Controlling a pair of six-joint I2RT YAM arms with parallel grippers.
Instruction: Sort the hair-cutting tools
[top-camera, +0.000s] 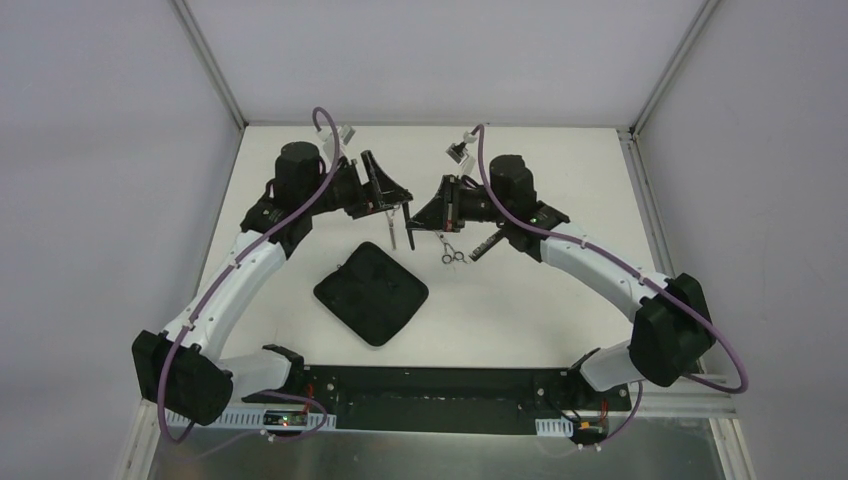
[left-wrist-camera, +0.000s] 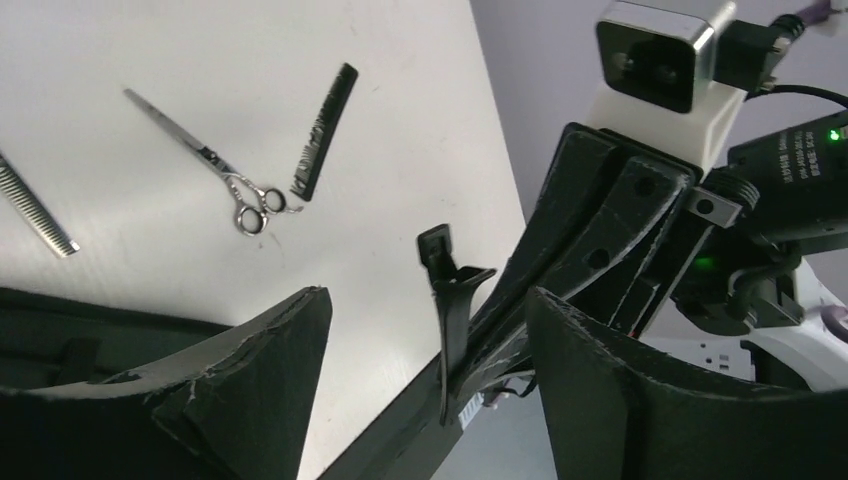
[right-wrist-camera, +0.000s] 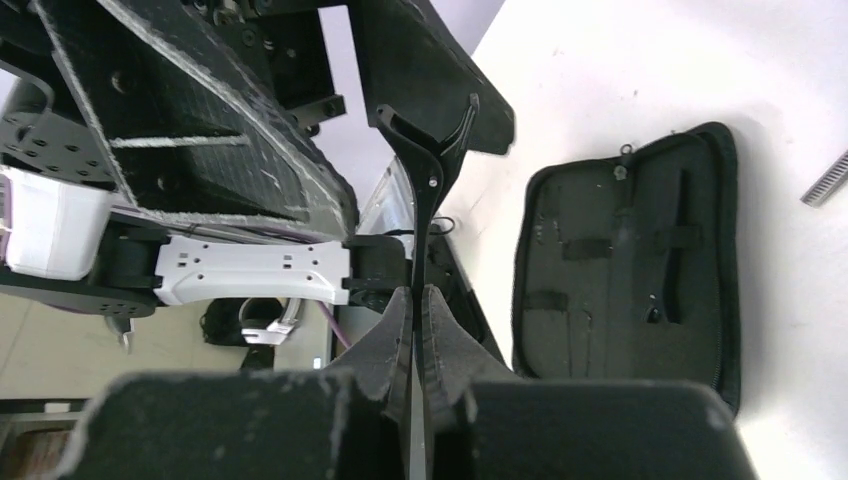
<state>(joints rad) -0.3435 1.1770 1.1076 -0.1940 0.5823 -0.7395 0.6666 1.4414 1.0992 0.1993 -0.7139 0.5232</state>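
My right gripper is shut on a thin dark clip and holds it in the air between the two arms. My left gripper is open, with its fingers on either side of that clip and not touching it. Silver ring-handled scissors lie on the white table beside a black comb. A silver toothed blade lies to their left. In the top view both grippers meet at the table's far middle, the left facing the right.
A black zip case lies open on the table below the grippers, showing its straps and pockets; from above the case sits at mid-table. The scissors and comb lie just right of it. White walls enclose the table.
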